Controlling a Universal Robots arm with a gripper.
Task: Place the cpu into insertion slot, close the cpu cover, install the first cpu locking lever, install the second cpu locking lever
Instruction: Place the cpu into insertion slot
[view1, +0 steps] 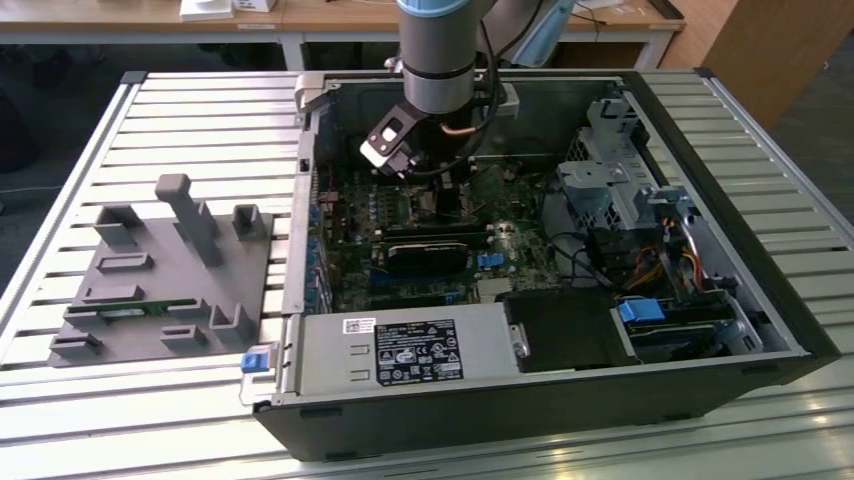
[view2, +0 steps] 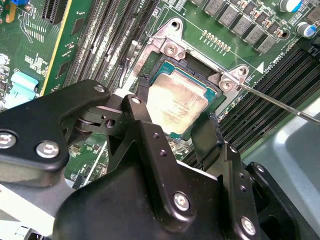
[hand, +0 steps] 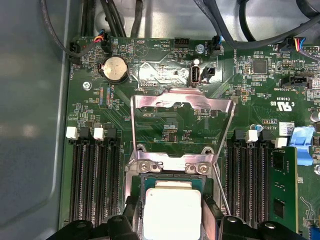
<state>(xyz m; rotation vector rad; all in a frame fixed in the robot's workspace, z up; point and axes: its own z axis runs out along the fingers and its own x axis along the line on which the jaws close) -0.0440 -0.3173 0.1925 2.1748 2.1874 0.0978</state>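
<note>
the cpu (view2: 177, 105) is silvery-tan, the cpu cover (hand: 145, 101) silvery, the motherboard (hand: 165, 125) green, the pincer (view2: 172, 120) black.

The cpu (view2: 177, 102) lies flat inside the silver socket frame (view2: 167, 46) on the green motherboard (view2: 30, 55). The black gripper (view2: 169, 119) sits over the cpu's 7 o'clock edge. A thin locking lever (view2: 272, 100) extends from the frame toward 4 o'clock, crossing black memory slots (view2: 290, 70).

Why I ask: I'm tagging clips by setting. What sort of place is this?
Most likely a robotics lab or workshop set up for PC assembly: an open desktop computer case lies on a slatted metal table, a robot arm reaches into it over the motherboard, and wooden desks stand behind.
</note>
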